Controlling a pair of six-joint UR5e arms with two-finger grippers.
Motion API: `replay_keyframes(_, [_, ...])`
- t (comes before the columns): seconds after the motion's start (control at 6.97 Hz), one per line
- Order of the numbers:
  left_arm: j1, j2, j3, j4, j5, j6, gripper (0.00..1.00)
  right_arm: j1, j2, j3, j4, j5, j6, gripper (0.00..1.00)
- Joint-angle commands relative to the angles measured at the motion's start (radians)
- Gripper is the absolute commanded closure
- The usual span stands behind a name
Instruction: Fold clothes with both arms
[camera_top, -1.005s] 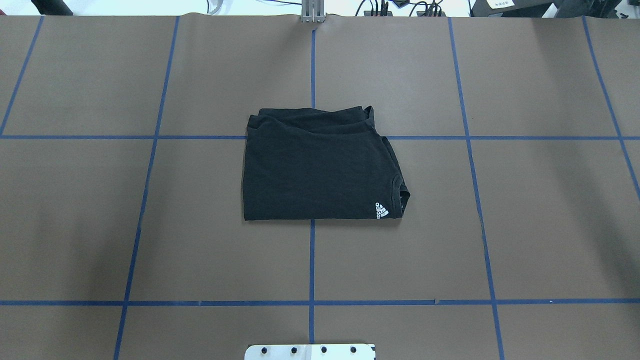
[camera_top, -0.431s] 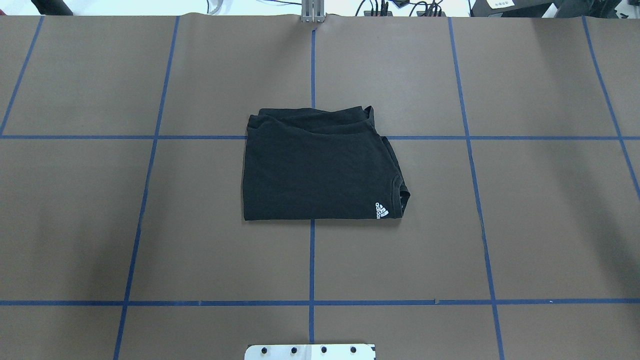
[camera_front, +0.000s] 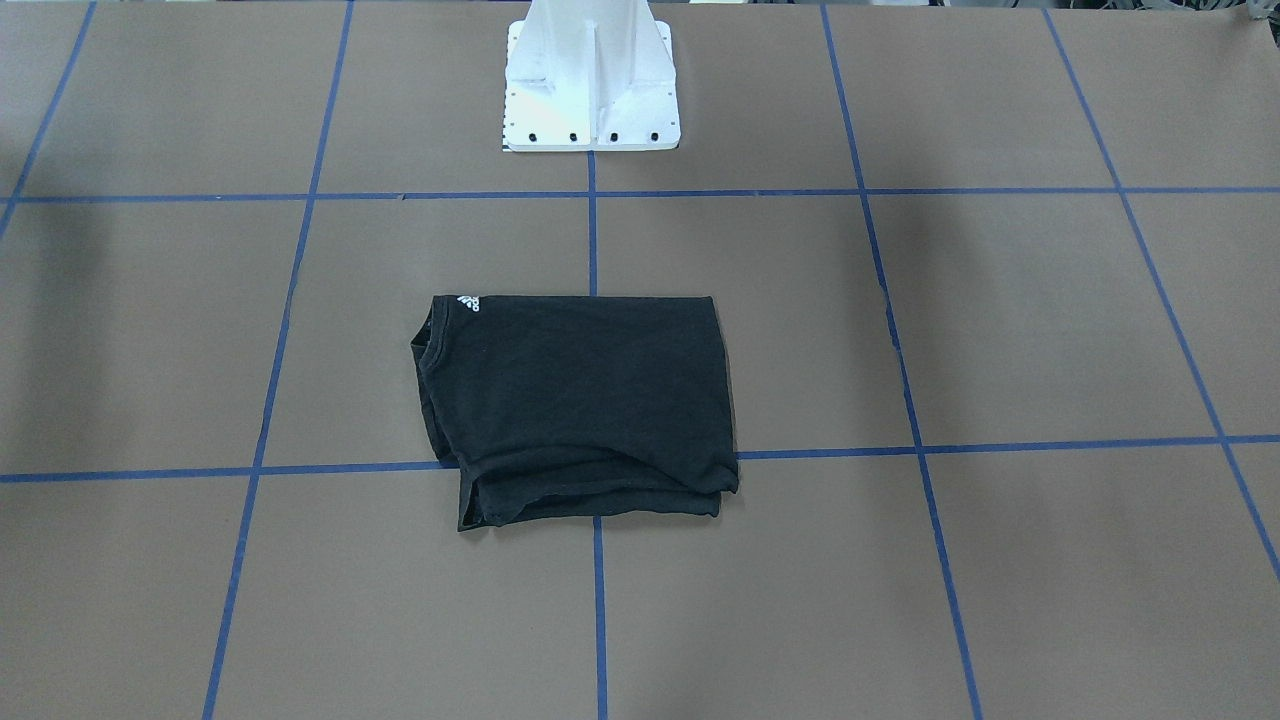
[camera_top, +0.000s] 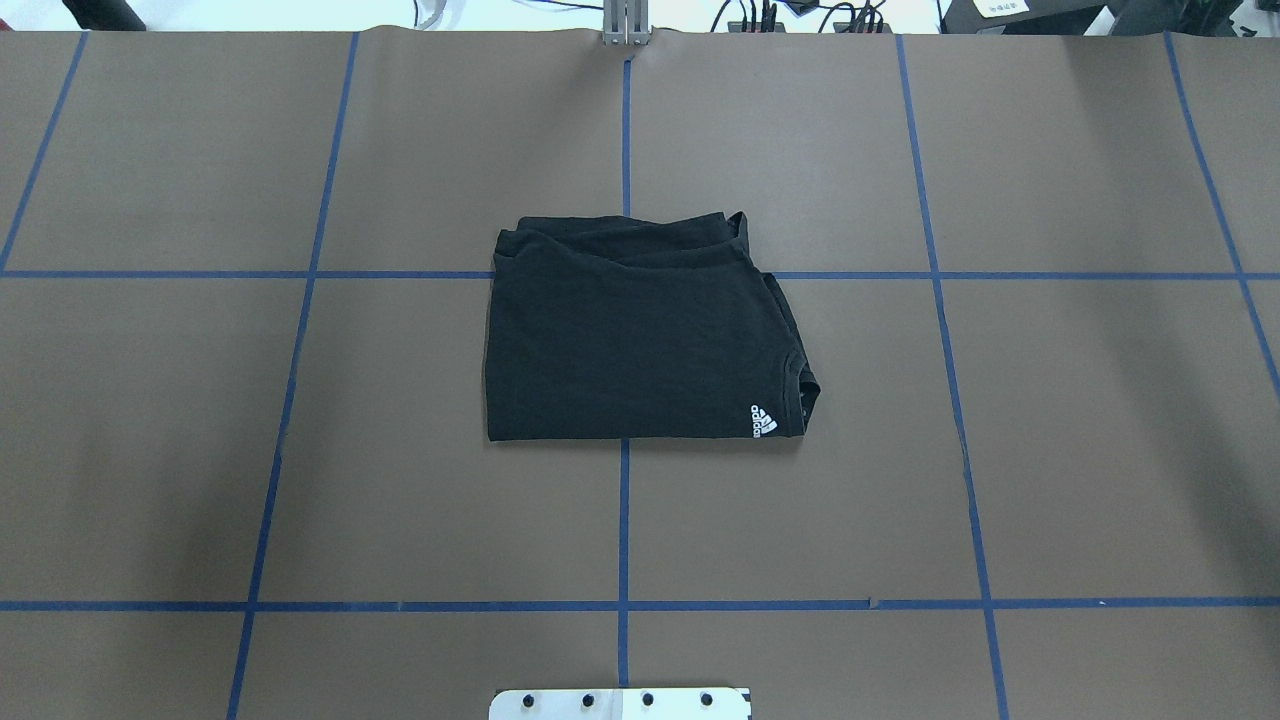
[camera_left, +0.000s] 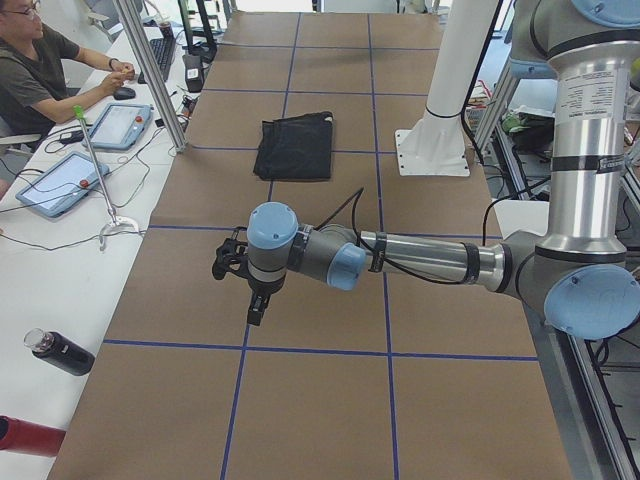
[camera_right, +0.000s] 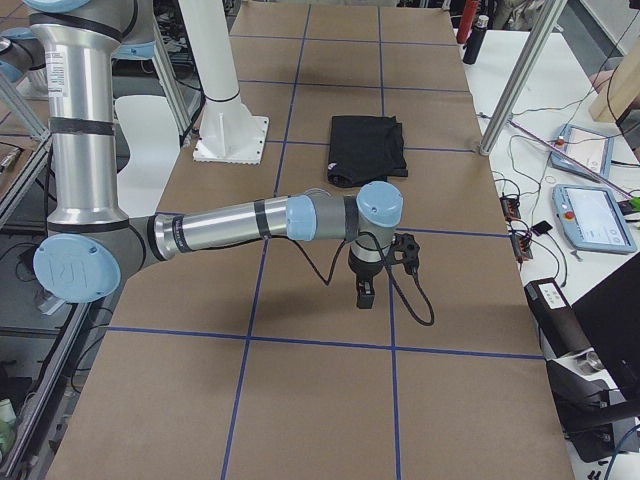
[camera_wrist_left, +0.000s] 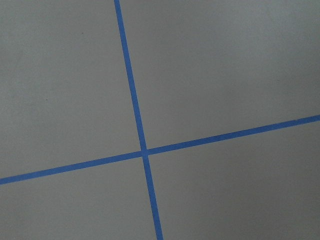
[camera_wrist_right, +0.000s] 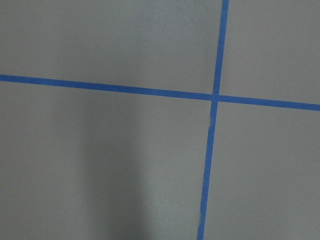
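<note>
Fingers of left gripper (camera_left: 256, 315) out of frame — right gripper (camera_right: 365, 296) likewise, pedestal (camera_front: 590, 90) cropped at top

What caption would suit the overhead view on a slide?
A folded black T-shirt with a small white logo lies on a brown table marked with a blue tape grid.

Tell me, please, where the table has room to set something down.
The table squares on either side of the T-shirt are bare, as is the strip between it and the pedestal. The centre is taken; the left arm and right arm hover well away from it.
</note>
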Motion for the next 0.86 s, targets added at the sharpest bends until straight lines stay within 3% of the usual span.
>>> replay_keyframes(0.0, [0.008, -0.008, 0.004, -0.003, -0.005, -0.001, 0.00, 0.001, -0.001, 0.001, 0.000, 0.001, 0.001, 0.00])
replay_keyframes(0.72, [0.008, -0.007, -0.001, 0.002, 0.002, -0.001, 0.00, 0.000, -0.013, -0.008, -0.001, -0.004, 0.000, 0.00])
